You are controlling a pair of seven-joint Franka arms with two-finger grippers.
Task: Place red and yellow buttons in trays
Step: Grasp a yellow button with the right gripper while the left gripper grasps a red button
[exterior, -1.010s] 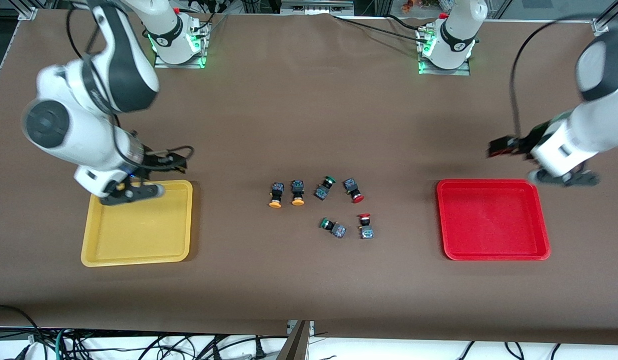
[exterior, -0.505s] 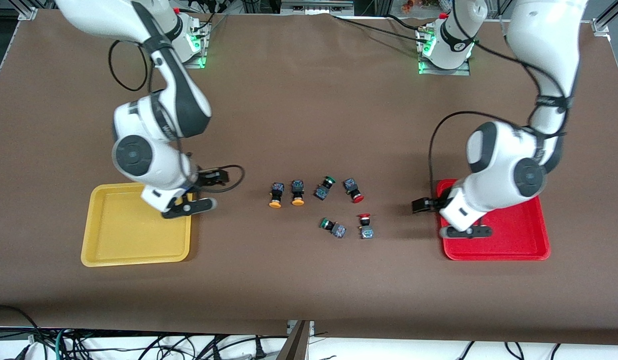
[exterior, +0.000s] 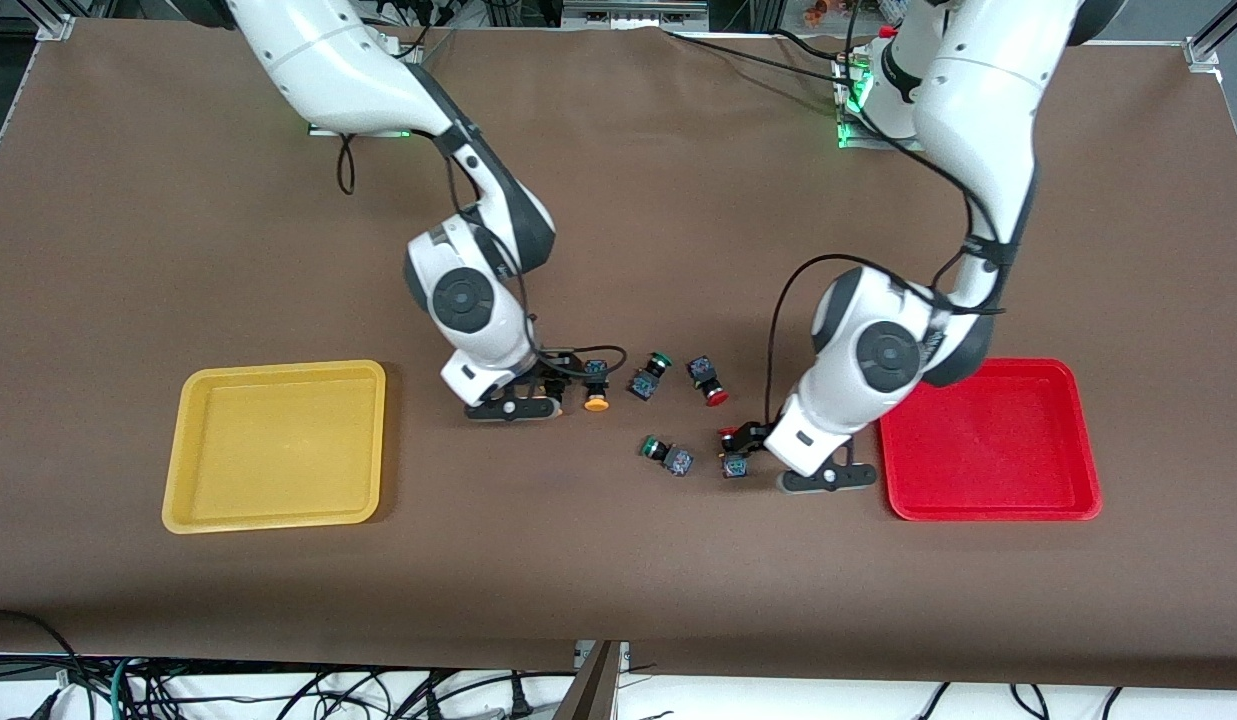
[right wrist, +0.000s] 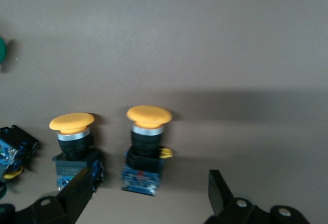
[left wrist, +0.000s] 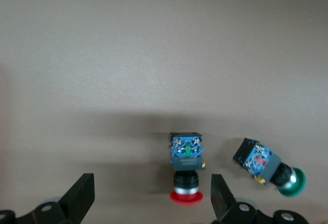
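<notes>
You see a flat yellow plastic tray (exterior: pixel 278 450) and a flat red plastic tray (exterior: pixel 988 445) on a plain brown table cover (exterior: pixel 618 200). The little dark button switches have round caps: orange-yellow (right wrist: pixel 148 115), red (left wrist: pixel 186 197) and green (left wrist: pixel 293 182). Both robot arms are white with black joints.

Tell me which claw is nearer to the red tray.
Left. The left claw is open over a red button beside the red tray; the right claw is over the yellow buttons.

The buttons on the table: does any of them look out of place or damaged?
Nothing stands out. The buttons lie on their sides, loose on the table, undamaged; both trays are empty.
</notes>
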